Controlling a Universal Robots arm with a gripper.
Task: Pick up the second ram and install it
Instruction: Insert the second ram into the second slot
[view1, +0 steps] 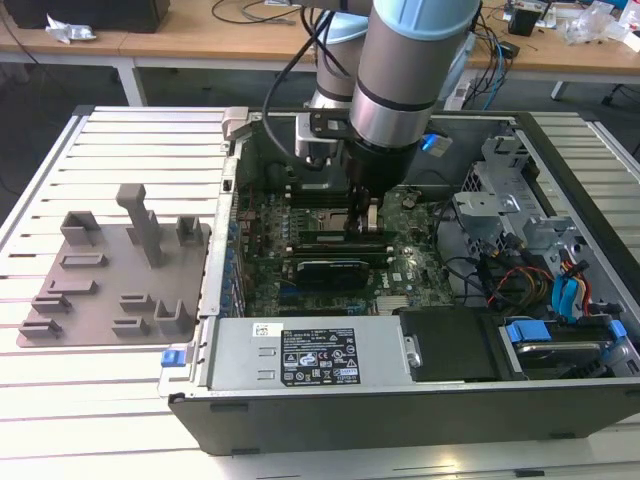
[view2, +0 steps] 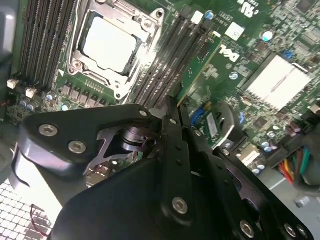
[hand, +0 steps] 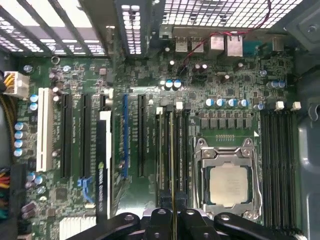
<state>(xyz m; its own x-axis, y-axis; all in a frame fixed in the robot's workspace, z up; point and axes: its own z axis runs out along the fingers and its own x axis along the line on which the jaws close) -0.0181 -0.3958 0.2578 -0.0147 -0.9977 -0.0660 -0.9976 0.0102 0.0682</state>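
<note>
On the exterior view's left, the grey holder tray (view1: 110, 275) lies on the slatted bench (view1: 60, 400) with none of its upright blocks carrying a green stick, so the pick-up half of the job looks done. To its right stands the open computer case (view1: 400, 390), and the arm (view1: 400, 70) reaches down into it over the motherboard (view1: 260, 270), with the pincer (view1: 368, 215) low among the memory slots just beside the CPU socket (view1: 325, 215).

In the first wrist view, the ram (hand: 172, 150) shows edge-on as a thin line running along one of the slots (hand: 165, 150) to the left of the CPU (hand: 229, 185), and its near end disappears between the pincer's fingers (hand: 161, 220). The second wrist view shows the same stick (view2: 200, 62), green with dark chips, standing upright in the slot bank beside the socket (view2: 112, 45), with the pincer (view2: 172, 120) closed narrowly on its near end.

My judgement: the stick is already carried to the board and lined up in its slot, still gripped. Whether it is pressed fully home I cannot tell, nor whether the white latches (hand: 178, 106) at the slot ends have snapped shut. So seating and release seem to be what remains
</note>
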